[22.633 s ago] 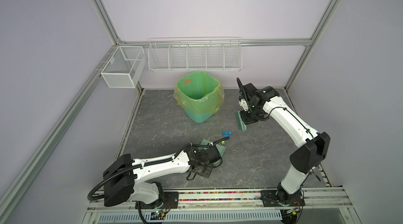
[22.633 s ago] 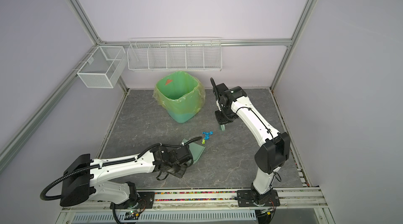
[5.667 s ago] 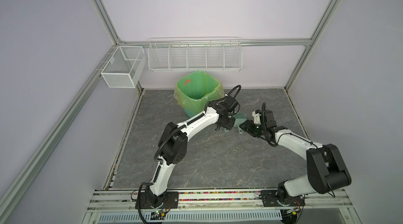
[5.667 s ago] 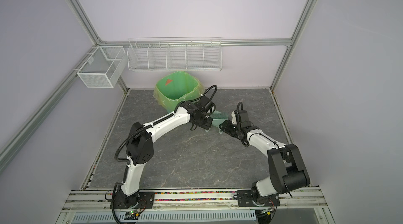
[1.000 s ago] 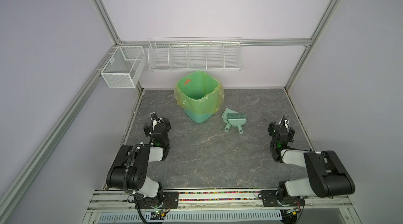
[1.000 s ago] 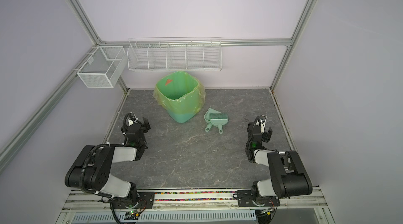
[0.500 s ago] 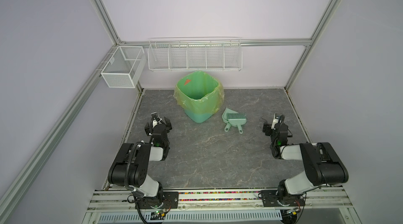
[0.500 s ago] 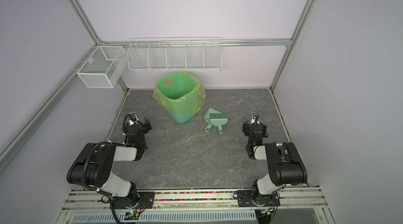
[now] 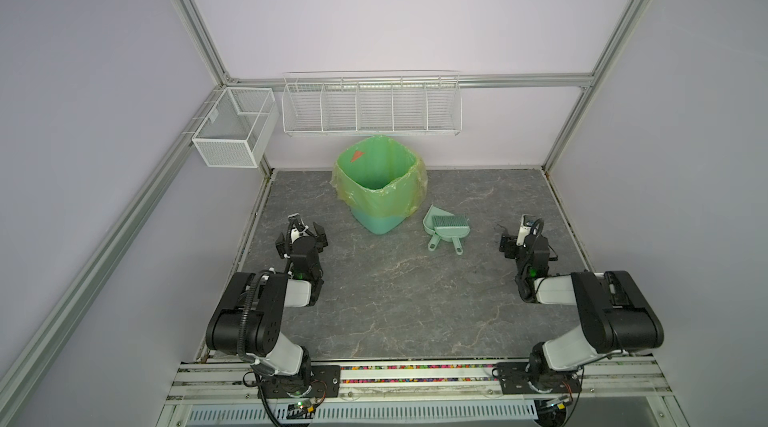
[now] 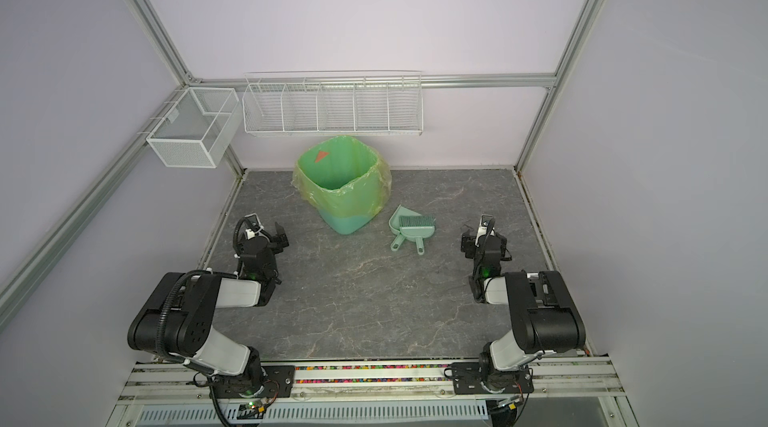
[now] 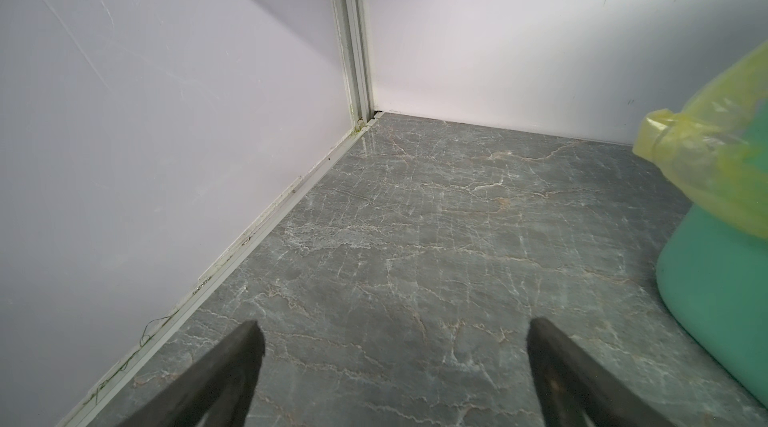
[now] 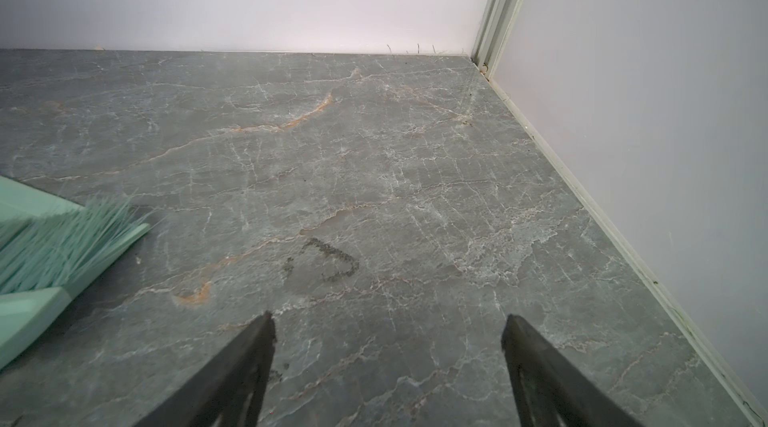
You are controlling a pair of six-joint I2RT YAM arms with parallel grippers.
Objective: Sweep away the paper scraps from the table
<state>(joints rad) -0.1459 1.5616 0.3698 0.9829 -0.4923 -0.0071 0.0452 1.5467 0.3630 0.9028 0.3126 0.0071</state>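
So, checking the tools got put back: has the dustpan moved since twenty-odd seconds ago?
Yes. The dustpan moved farther back and slightly right: once well in front of the bin, it now lies close beside it.

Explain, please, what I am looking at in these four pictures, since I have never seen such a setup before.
These are two robot arms at the front of a grey table. Two pictures look down from overhead; the other two come from a camera on each wrist, showing the left claw and right claw, both open and holding nothing. On the table stand a green lined bin and, beside it, a dustpan with a small brush resting on it.
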